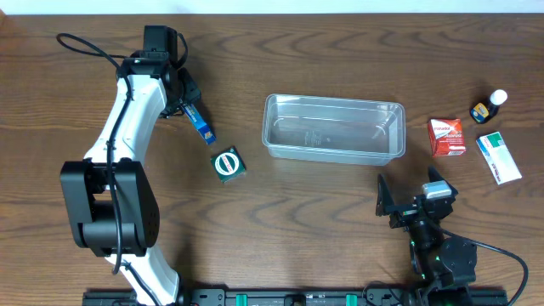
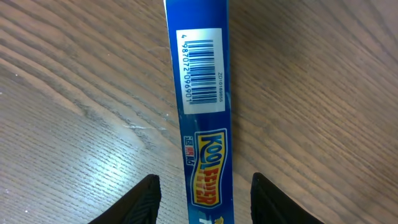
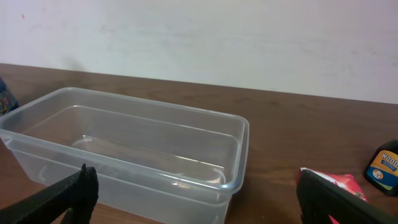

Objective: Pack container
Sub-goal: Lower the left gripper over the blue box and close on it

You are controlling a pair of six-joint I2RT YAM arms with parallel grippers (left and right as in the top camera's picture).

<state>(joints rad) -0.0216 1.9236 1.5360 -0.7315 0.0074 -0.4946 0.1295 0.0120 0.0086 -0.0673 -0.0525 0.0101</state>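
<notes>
- The container [image 1: 333, 127], a clear plastic tub with rounded corners, stands upright on the wooden table [image 1: 323, 221], long side across the overhead view, with one arm to either side of it.
- The left gripper [image 1: 183, 100] is well to the left of the container, over the far end of a slim blue Kool Fever box [image 1: 201, 125] lying flat.
- In the left wrist view its black fingers [image 2: 140, 202] stand on either side of that box [image 2: 202, 93]. Bare wood shows in both gaps, so the jaws are spread and not pinching it.
- A small green box with a round white label [image 1: 228, 164] lies just left of the container's near-left corner.
- The right gripper [image 1: 412, 200] sits near the container's near-right corner, pointed at it, jaws spread wide around nothing.
- Right of the container lies a red box [image 1: 447, 137]. Beyond that are a white-and-green box [image 1: 498, 158] and a small dark bottle with a white cap [image 1: 490, 105].
</notes>
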